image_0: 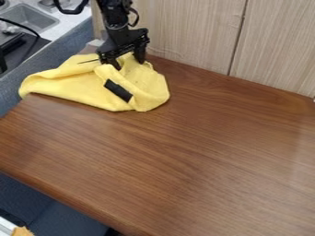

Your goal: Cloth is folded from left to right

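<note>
1. Bench (203, 152): brown wood grain, wood panel wall (184, 30) running along its back edge.
2. Cloth (77, 87): yellow, at the bench's back left corner as the camera sees it. Bunched, not flat. Narrow end reaches the left edge; the wider, rounded end sits farther in, near the back edge.
3. Folds: the right part of the cloth is gathered up in loose layers, raised under the gripper. The left part runs out as a longer, smoother tail.
4. Black patch (118, 91) on the cloth, on the gathered right part. Lies at a slant, its lower end pointing toward the bench's front edge.
5. Gripper (128, 65): hanging over the back of the cloth, pointing down, fingertips at the fabric. Arm (115, 18) comes in from the top.
6. Jaws: apart, one each side of a raised bit of cloth. No clamp visible on it.
7. Off the bench, past the left edge: light counter with a metal sink (29, 19) and a black cable (21, 26).
8. Below the front edge, bottom left: small orange thing (23, 231), can't tell what.
</note>
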Available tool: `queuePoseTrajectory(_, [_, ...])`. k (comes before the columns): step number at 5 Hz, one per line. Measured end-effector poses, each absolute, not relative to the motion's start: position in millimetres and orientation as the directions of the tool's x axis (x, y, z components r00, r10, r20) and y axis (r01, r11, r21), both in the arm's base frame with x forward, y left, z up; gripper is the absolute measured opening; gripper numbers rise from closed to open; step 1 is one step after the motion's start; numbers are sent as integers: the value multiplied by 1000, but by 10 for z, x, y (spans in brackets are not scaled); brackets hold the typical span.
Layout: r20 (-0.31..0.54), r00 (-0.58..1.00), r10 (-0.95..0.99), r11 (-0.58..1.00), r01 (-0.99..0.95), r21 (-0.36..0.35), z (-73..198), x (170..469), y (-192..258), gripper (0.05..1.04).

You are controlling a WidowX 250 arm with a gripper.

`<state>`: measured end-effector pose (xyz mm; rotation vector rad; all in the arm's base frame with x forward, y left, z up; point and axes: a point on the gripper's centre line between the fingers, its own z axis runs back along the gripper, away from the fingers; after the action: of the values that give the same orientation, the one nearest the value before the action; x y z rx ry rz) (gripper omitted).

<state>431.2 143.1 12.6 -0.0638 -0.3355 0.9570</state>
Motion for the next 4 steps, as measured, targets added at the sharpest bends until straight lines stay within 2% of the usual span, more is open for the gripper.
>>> queuePoseTrajectory(2, [262,522,811,579,-781,-234,283,4296,1403,1001])
queuePoseTrajectory(4, [321,527,787,611,-739,-285,729,4338,1376,1001])
